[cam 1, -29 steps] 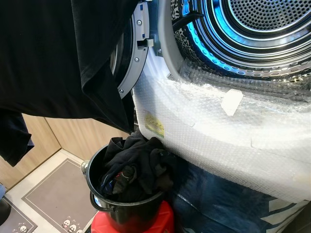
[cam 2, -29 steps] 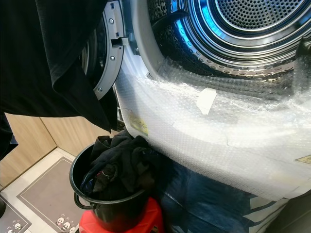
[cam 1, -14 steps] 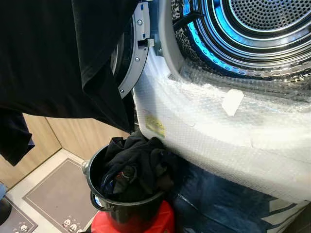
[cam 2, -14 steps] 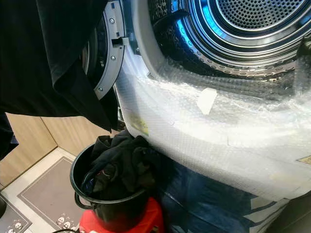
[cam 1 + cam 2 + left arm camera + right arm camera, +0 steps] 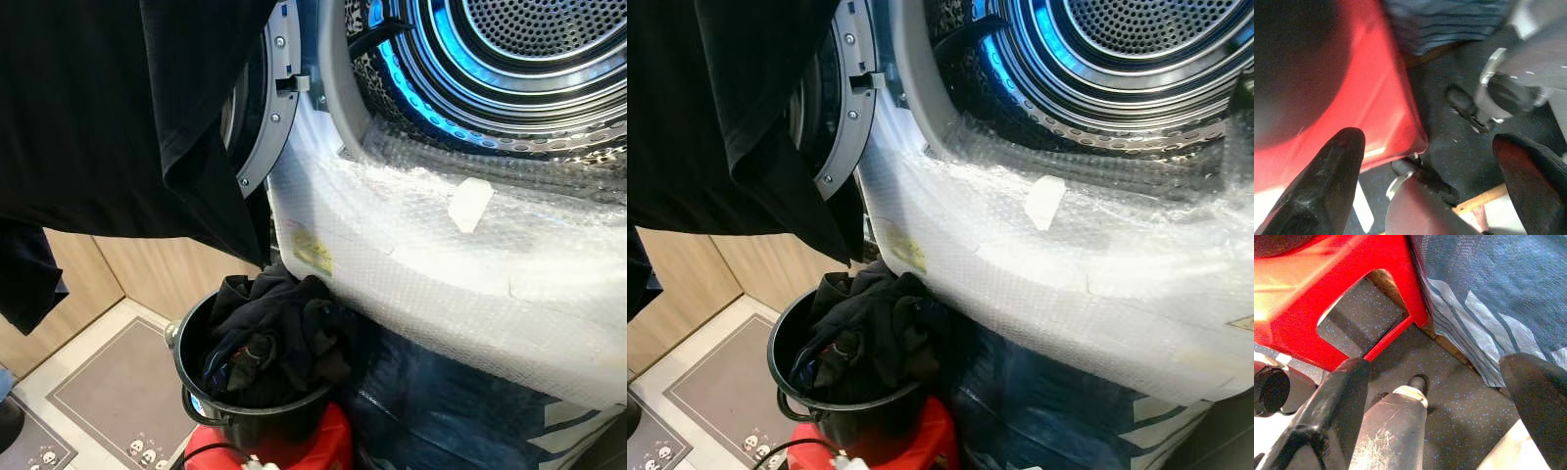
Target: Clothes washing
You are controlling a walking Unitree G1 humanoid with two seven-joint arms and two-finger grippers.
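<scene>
Both arms hang low; left hand (image 5: pixel 1432 161) and right hand (image 5: pixel 1442 396) have fingers spread wide, holding nothing

Black bucket (image 5: pixel 257 421) on red stool (image 5: pixel 328 446)

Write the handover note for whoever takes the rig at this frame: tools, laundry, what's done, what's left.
Left tool: open, holding nothing, low beside the red stool.
Right tool: open, holding nothing, low by the stool's leg, near the blue striped cover.
Laundry: dark clothes piled in the black bucket on the stool, below the washer's bubble-wrapped front. A black garment hangs at upper left; what holds it cannot be seen.
Done: washer door open; visible part of the drum looks empty.
Left: move the clothes from bucket to drum, then shut the door.
</scene>
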